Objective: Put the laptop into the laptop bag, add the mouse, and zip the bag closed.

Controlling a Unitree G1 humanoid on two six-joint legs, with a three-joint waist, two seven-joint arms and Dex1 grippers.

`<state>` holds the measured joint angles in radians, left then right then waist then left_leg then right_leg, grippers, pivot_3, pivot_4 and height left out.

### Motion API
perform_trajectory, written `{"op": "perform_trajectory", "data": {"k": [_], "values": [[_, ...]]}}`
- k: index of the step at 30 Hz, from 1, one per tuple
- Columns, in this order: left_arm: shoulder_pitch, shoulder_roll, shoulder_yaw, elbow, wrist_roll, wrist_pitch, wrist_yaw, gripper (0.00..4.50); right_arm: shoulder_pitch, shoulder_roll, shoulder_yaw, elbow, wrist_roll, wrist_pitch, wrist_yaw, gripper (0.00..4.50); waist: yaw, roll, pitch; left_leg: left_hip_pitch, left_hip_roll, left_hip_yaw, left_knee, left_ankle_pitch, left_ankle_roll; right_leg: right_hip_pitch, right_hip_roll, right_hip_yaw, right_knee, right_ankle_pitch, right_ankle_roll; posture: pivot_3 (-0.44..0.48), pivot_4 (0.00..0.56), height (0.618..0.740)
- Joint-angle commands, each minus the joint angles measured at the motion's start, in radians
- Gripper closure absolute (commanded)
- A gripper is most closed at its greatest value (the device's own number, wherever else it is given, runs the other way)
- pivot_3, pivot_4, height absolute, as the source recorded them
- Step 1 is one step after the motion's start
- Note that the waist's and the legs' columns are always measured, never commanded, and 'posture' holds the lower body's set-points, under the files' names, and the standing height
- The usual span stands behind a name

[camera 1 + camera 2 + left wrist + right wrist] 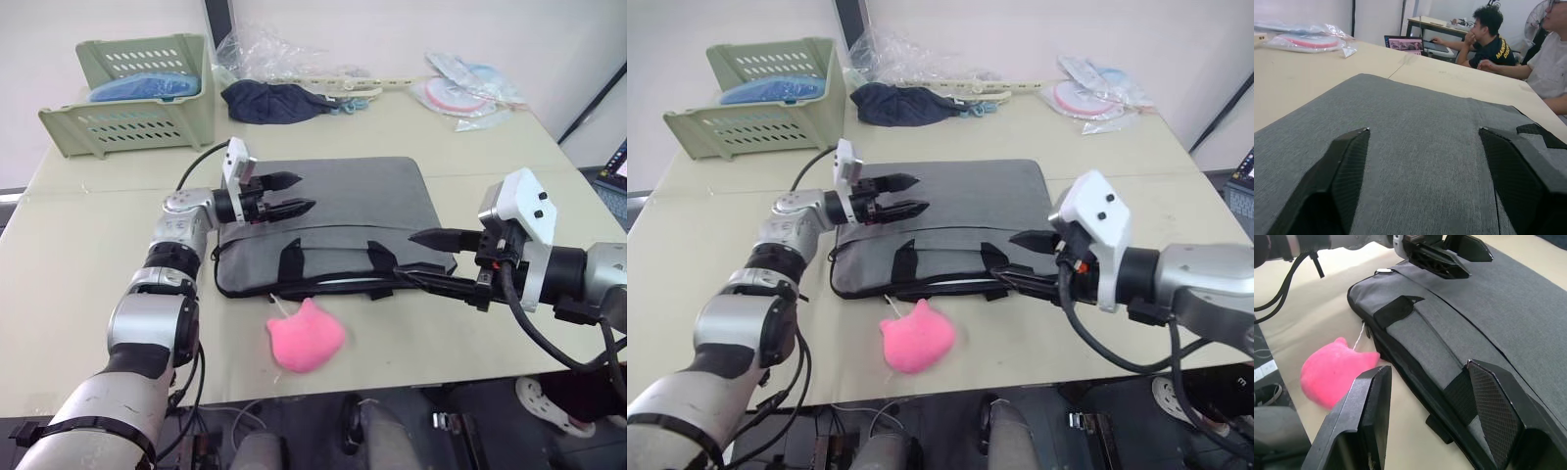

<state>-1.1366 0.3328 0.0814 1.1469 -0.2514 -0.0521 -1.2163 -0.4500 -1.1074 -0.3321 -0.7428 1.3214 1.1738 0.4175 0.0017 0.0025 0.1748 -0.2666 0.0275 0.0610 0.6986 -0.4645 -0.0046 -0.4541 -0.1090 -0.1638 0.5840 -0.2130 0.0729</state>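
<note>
Working step: I judge I'm at the zip, no laptop or mouse visible outside.
Bag: flat grey fabric laptop bag (328,225) with black strap handles, mid-surface.
Left claw (286,194): apart over its corner.
Right claw (421,258): apart at its front zip edge.
Next: find the pull.
Charm: pink fluffy charm (306,336), soft.

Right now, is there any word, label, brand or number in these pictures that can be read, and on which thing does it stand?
Nothing can be read for certain.
Yellow lettering on a seated person's dark shirt: too small and blurred to read.
Open laptop screen on the far table: pink content, too small to read.
The laptop bag and its pink charm: no visible text.
</note>
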Motion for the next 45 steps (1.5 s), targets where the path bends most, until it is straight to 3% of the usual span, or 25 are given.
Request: {"op": "perform_trajectory", "data": {"k": [1,6,19,41,44,45], "values": [[-0.035,-0.011,0.025,0.017,0.002,-0.038,-0.008,2.32,-0.007,-0.029,-0.041,-0.016,0.043,-0.04,-0.001,1.73,0.0,0.0,0.0,0.0,0.0,0.0,0.0,0.0,0.0,0.0,0.0,0.0,0.0,0.0,0.0,0.0,0.15,0.74],[-0.033,-0.026,0.032,0.04,0.013,-0.058,-0.001,4.46,0.004,-0.048,-0.039,-0.016,0.072,-0.059,-0.023,1.73,0.0,0.0,0.0,0.0,0.0,0.0,0.0,0.0,0.0,0.0,0.0,0.0,0.0,0.0,0.0,0.0,0.15,0.74],[0.052,-0.075,0.005,0.098,0.088,-0.09,0.033,4.46,0.199,0.038,0.036,-0.062,0.041,-0.133,-0.079,1.73,0.023,-0.001,0.0,0.001,0.0,0.0,0.001,-0.001,0.001,0.002,0.0,-0.001,-0.001,0.001,0.001,0.0,0.15,0.74],[0.1,-0.121,-0.011,0.115,0.151,-0.09,0.057,4.46,0.217,0.222,0.262,0.02,-0.109,-0.165,-0.06,1.73,0.025,0.0,-0.004,0.004,-0.001,-0.004,0.002,-0.001,0.003,0.009,-0.001,-0.004,-0.004,0.001,0.001,0.0,0.15,0.74],[0.1,-0.12,-0.01,0.114,0.151,-0.089,0.056,4.5,0.214,0.234,0.284,0.029,-0.13,-0.162,-0.045,0.88,0.025,0.001,-0.004,0.004,-0.001,-0.004,0.002,-0.001,0.003,0.009,-0.002,-0.005,-0.004,0.001,0.001,0.0,0.15,0.74],[0.099,-0.12,-0.01,0.114,0.15,-0.089,0.056,4.5,0.214,0.238,0.29,0.032,-0.135,-0.162,-0.042,0.4,0.025,0.001,-0.004,0.004,-0.001,-0.004,0.002,-0.001,0.003,0.009,-0.002,-0.005,-0.004,0.001,0.001,0.0,0.15,0.74]]}}
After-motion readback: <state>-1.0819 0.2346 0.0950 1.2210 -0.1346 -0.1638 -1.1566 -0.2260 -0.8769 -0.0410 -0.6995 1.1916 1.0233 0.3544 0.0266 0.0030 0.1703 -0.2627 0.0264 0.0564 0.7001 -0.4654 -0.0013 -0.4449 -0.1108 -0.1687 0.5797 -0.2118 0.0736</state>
